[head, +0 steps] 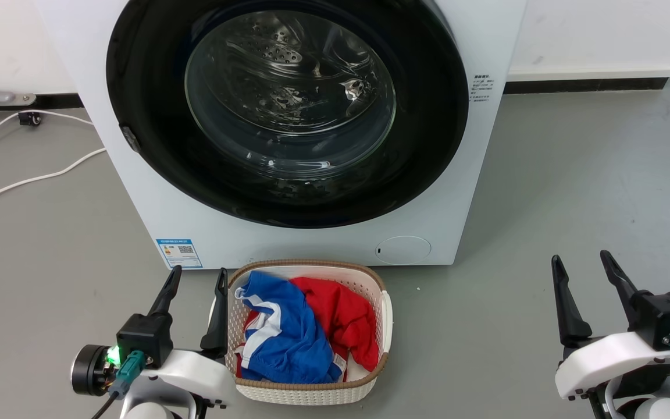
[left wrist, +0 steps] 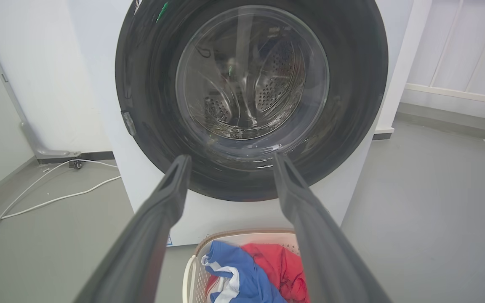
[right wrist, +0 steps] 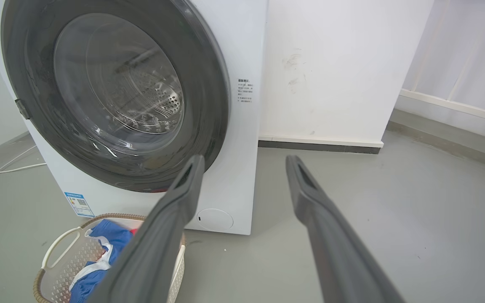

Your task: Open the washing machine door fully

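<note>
Both sets of jaws are wide apart and hold nothing. The left gripper (head: 199, 270) sits at the lower left of the head view, one finger just beside the white basket (head: 312, 397). The right gripper (head: 580, 257) sits at the lower right, over the grey floor (head: 573, 174). A blue cloth (head: 288, 331) and a red cloth (head: 344, 317) lie in the basket. At the top middle, the big round washing machine door (head: 288, 110) is closed flat on the white washing machine (head: 312, 244), well apart from both grippers. A white cable (head: 32, 177) lies at the left edge.
</note>
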You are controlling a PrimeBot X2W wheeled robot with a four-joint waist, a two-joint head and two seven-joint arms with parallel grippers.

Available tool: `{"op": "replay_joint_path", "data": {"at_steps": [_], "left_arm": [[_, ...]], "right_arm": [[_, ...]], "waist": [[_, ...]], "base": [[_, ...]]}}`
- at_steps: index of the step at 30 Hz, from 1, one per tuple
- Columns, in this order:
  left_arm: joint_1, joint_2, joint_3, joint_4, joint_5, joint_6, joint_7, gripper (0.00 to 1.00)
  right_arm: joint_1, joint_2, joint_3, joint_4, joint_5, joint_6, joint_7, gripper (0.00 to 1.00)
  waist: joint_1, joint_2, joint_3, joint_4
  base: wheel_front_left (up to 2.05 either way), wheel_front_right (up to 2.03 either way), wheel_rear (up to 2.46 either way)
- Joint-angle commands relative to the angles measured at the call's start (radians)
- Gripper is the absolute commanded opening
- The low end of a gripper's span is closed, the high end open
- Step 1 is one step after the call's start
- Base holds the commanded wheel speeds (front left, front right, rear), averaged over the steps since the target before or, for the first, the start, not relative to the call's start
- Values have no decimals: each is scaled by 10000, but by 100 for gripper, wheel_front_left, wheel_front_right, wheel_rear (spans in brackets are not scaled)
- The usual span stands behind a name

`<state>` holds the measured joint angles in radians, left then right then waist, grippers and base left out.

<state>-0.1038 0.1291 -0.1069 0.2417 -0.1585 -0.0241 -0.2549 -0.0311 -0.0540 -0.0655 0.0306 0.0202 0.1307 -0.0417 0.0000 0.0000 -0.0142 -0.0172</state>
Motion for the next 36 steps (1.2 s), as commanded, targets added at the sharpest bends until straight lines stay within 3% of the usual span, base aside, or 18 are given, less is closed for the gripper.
{"op": "replay_joint_path", "data": {"at_steps": [1,22,23,24,25,36], "left_arm": [[55,-2,22,8,190,-14,-75,100],[-30,-254,390,438,-14,-255,-107,100],[-40,-262,399,446,-10,-250,-107,100],[-48,-272,408,449,-8,-245,-107,100],[-50,-292,433,436,-40,-231,-107,100],[-50,-356,595,318,31,-185,-107,100]], "right_arm": [[17,42,-20,-67,-149,1,-52,100],[-149,46,19,211,234,1,-105,100],[-152,46,22,245,374,1,-78,80],[-164,46,49,271,467,1,-70,27],[-173,45,44,293,497,1,-53,0],[-356,34,-296,437,3178,1,-321,0]], "waist": [[0,0,-10,-5],[0,0,-32,-26],[0,0,-31,-22],[0,0,-26,-17],[0,0,-24,-14],[0,0,67,-26]], "base": [[0,0,0],[0,0,0],[0,0,0],[0,0,0],[0,0,0],[0,0,0]]}}
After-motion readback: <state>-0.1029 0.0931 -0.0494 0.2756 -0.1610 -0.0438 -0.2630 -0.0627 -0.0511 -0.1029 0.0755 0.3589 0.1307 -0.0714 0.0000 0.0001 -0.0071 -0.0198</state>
